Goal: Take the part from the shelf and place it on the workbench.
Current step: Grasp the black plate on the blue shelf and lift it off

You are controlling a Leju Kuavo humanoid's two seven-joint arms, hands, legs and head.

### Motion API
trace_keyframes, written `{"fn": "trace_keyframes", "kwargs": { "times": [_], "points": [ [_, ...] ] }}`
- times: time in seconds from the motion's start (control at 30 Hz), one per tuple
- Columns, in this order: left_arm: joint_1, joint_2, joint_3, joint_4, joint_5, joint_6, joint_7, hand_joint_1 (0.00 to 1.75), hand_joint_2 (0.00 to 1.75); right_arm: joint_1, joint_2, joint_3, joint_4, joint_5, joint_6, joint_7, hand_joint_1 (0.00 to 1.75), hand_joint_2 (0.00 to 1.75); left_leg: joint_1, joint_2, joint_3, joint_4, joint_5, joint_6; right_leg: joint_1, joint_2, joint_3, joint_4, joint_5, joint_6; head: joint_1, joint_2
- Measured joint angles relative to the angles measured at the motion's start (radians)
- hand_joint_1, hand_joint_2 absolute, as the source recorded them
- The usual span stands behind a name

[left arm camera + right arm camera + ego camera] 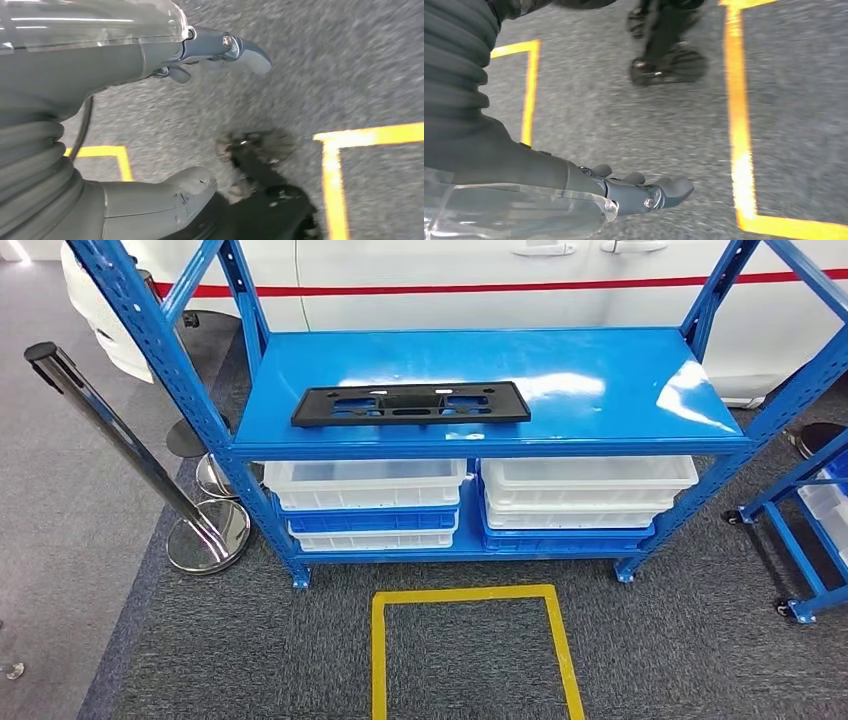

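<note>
Both hands hang at the robot's sides over grey carpet, holding nothing: the left hand [200, 55] and the right hand [634, 192] each show extended fingers spread apart. The part [411, 403], a flat black perforated plate, lies on the top deck of the blue shelf [600, 380], toward its front edge and left of centre.

Risk assessment: the plate is thin and lies flush on a glossy deck, so fingers would likely slide over it rather than get beneath an edge, pushing it back.

White and blue bins [365, 502] are stacked on the lower deck. Yellow floor tape [465, 595] marks a box before the shelf. A chrome stanchion [120, 440] leans at the left; a white vehicle [450, 280] stands behind.
</note>
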Motion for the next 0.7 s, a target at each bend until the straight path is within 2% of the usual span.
{"fn": "trace_keyframes", "kwargs": {
  "times": [0.03,0.07,0.17,0.2,0.23,0.27,0.3,0.33,0.37,0.4,0.43,0.5,0.57,0.6,0.67,0.7],
  "points": [
    [-0.002,-0.001,0.007,0.007,0.0,0.006,-0.012,0.0,1.75,-0.004,0.001,-0.011,0.004,-0.005,-0.005,-0.007,0.0,1.75,0.002,0.001,0.003,-0.007,0.005,0.007,-0.001,0.001,-0.003,0.01,-0.009,0.004,0.0,0.0],
    [-0.004,-0.003,0.014,0.014,0.001,0.013,-0.019,0.0,1.75,-0.007,0.003,-0.02,0.007,-0.01,-0.008,-0.011,0.0,1.75,0.005,0.003,0.006,-0.014,0.009,0.014,-0.001,0.002,-0.015,0.039,-0.029,0.007,0.0,0.0],
    [-0.007,-0.004,0.031,0.029,0.008,0.025,-0.026,0.0,1.75,-0.009,0.004,-0.043,0.018,-0.019,-0.01,-0.016,0.0,1.75,0.003,0.005,0.002,-0.016,0.012,0.021,-0.003,0.004,-0.105,0.219,-0.121,0.011,0.0,0.0],
    [-0.007,-0.004,0.036,0.033,0.009,0.027,-0.027,0.0,1.75,-0.009,0.004,-0.049,0.021,-0.021,-0.012,-0.017,0.0,1.75,0.003,0.005,0.001,-0.015,0.012,0.02,-0.003,0.005,-0.128,0.263,-0.13,0.013,0.0,0.0],
    [-0.008,-0.004,0.04,0.036,0.009,0.033,-0.028,0.0,1.31,-0.008,0.004,-0.054,0.024,-0.024,-0.017,-0.017,0.0,1.31,0.002,0.005,0.002,-0.014,0.011,0.02,-0.004,0.005,-0.131,0.266,-0.118,0.013,0.0,0.0],
    [-0.008,-0.004,0.045,0.039,0.011,0.041,-0.028,0.0,0.87,-0.008,0.004,-0.06,0.026,-0.027,-0.023,-0.017,0.0,0.87,0.002,0.004,0.003,-0.012,0.01,0.019,-0.005,0.005,-0.115,0.233,-0.088,0.013,0.0,0.0],
    [-0.009,-0.004,0.05,0.041,0.014,0.054,-0.029,0.0,0.44,-0.009,0.004,-0.066,0.027,-0.033,-0.028,-0.018,0.0,0.44,0.002,0.004,0.004,-0.01,0.008,0.016,-0.006,0.005,-0.082,0.166,-0.049,0.012,0.0,0.0],
    [-0.011,-0.004,0.056,0.042,0.019,0.069,-0.03,0.0,0.0,-0.011,0.004,-0.073,0.028,-0.039,-0.027,-0.022,0.0,0.44,0.001,0.004,0.004,-0.007,0.004,0.012,-0.005,0.005,-0.048,0.097,-0.021,0.01,0.0,0.0],
    [-0.014,-0.003,0.062,0.043,0.026,0.082,-0.03,0.0,0.0,-0.013,0.005,-0.08,0.029,-0.048,-0.019,-0.031,0.0,0.87,-0.001,0.004,0.003,-0.003,0.0,0.007,-0.004,0.005,-0.023,0.042,-0.003,0.006,0.0,0.0],
    [-0.017,-0.002,0.072,0.044,0.036,0.095,-0.032,0.0,0.0,-0.017,0.005,-0.087,0.029,-0.056,-0.007,-0.048,0.0,1.31,-0.003,0.004,0.001,0.0,-0.003,0.001,-0.002,0.006,-0.009,0.012,0.003,0.002,0.0,0.0],
    [-0.02,-0.002,0.083,0.045,0.047,0.103,-0.037,0.0,0.0,-0.021,0.007,-0.095,0.029,-0.064,0.007,-0.073,0.0,1.75,-0.004,0.004,-0.001,0.001,-0.005,-0.005,0.0,0.007,-0.007,0.004,0.0,-0.002,0.0,0.0],
    [-0.025,0.0,0.107,0.045,0.067,0.113,-0.054,0.0,0.0,-0.033,0.01,-0.11,0.029,-0.074,0.026,-0.127,0.0,1.75,-0.002,0.004,0.0,0.001,-0.008,-0.015,0.0,0.008,-0.007,0.001,0.002,-0.014,0.0,0.0],
    [-0.031,-0.001,0.123,0.045,0.067,0.121,-0.068,0.0,0.0,-0.053,0.013,-0.12,0.027,-0.073,0.038,-0.173,0.0,1.75,0.001,0.004,-0.013,0.038,-0.035,-0.025,-0.003,0.008,-0.007,-0.003,0.006,-0.025,0.0,0.0],
    [-0.034,-0.001,0.127,0.045,0.061,0.125,-0.075,0.0,0.0,-0.065,0.014,-0.122,0.024,-0.069,0.047,-0.192,0.0,1.75,0.002,0.004,-0.033,0.085,-0.065,-0.03,-0.005,0.007,-0.008,-0.005,0.007,-0.029,0.0,0.0],
    [-0.038,-0.002,0.133,0.046,0.051,0.127,-0.096,0.0,0.0,-0.093,0.015,-0.124,0.018,-0.051,0.07,-0.225,0.0,1.75,0.004,0.004,-0.098,0.222,-0.131,-0.036,-0.003,0.007,-0.009,-0.005,0.007,-0.032,0.0,0.0],
    [-0.039,-0.001,0.136,0.046,0.047,0.126,-0.106,0.0,0.0,-0.107,0.015,-0.123,0.014,-0.033,0.078,-0.24,0.0,1.75,0.004,0.004,-0.125,0.278,-0.149,-0.038,-0.002,0.007,-0.009,-0.004,0.006,-0.032,0.0,0.0]
  ]
}}
